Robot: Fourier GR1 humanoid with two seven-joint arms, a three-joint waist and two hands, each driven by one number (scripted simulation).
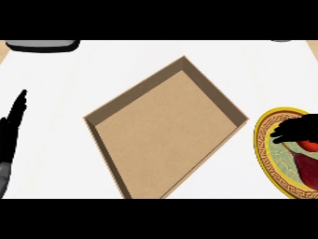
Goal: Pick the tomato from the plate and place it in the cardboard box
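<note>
Because the hand hides most of it, tomato: only a small, glossy red curve shows, within the right side of the plate's outline at the near right.
Handling: I'd judge it light, smooth-skinned and a bit slippery, soft enough to bruise; being round, it will roll if nudged.
Where to hold: across its widest part, fingers on one side and thumb on the other, from above. Pinching the top would likely let it squirt out.
Right hand: black, arched over the tomato with fingers stretched out over it, not yet holding it. From where I stand I can't tell if the tomato has left the plate.
Dark red thing: long, tapered and matte, on the plate, just near of the tomato as I see it; it could get knocked.
Plate: round, hard-looking, with a yellow rim, a patterned brown band and a pale green middle.
Cardboard box: left of the plate, mid-counter, turned corner-on; plain brown, thin stiff walls, open top, flat bare floor. Its right wall lies just beside the plate's rim.
Counter: flat white, no texture.
Left hand: resting at the near left edge, fingers straight, holding nothing.
Grey object: dark, rounded, at the far left edge, cut off.
</note>
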